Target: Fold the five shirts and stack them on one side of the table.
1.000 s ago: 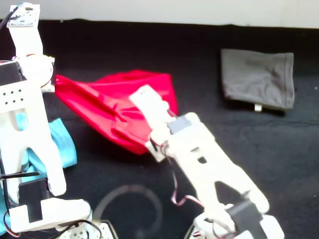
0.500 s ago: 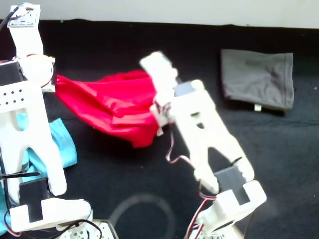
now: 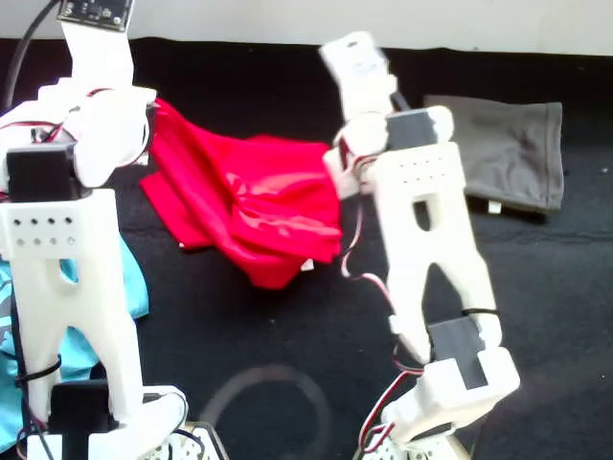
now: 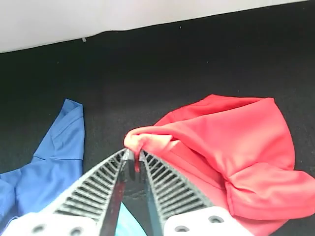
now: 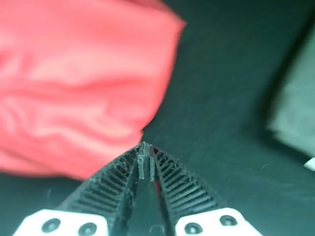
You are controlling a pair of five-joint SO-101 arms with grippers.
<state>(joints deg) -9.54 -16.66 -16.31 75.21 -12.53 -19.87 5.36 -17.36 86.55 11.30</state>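
Black counter (image 3: 546, 316), pale wall past its far edge. Gripping red shirt (image 3: 254, 206) with left end effector (image 4: 134, 156), closed on a bunched fold. Right end effector (image 5: 146, 158) empty, pinched shut with red cloth beside the ribbed jaws. Within the last second, raised only at the left-held corner, the bulk still lying mid-counter; no longer stretched low, now hanging slack from the left one. Probably lifting to respread before folding. Folded grey shirt (image 3: 493, 149) near the far right corner. Blue shirt (image 3: 134, 278) at the left edge, not yet folded.
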